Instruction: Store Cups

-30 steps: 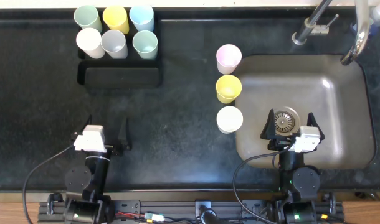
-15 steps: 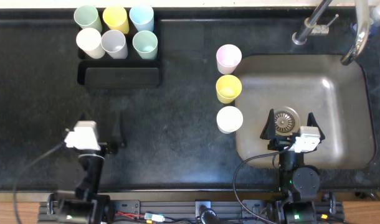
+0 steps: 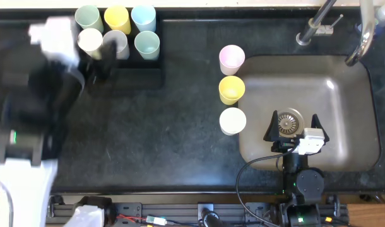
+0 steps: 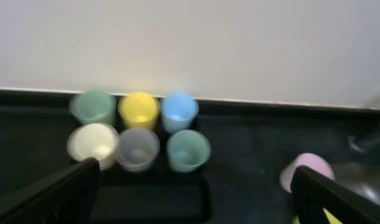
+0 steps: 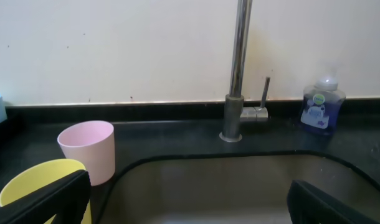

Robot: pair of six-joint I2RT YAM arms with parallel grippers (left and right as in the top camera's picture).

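Six pastel plastic cups [image 4: 138, 146] sit in the black plastic tray [image 3: 123, 79], two rows of three, well left of the stainless steel sink [image 3: 344, 94]. The tray's near row is bare. Three are not stored: pink plastic cup [image 3: 231, 58], yellow plastic cup [image 3: 231, 89] and white plastic cup [image 3: 232, 120]. They stand upright in a line on the black tabletop [image 3: 180, 139] along the sink's left rim, each just beside the next, white one nearest the arm bases. Left gripper [image 4: 194, 180] is lifted high, well left of the sink, facing the tray; jaws wide, nothing in them. Right gripper [image 3: 293, 123] hangs over the sink's drain, jaws wide, empty, white cup near it. My read: roughly two thirds done, and the step in hand is picking the next loose cup, with no grasp begun. Next move needs wide jaws brought down around one cup at the sink's left rim, then a straight lift so the neighbour isn't knocked, then a carry to the tray's bare row. The white cup at the end of the line looks easiest.
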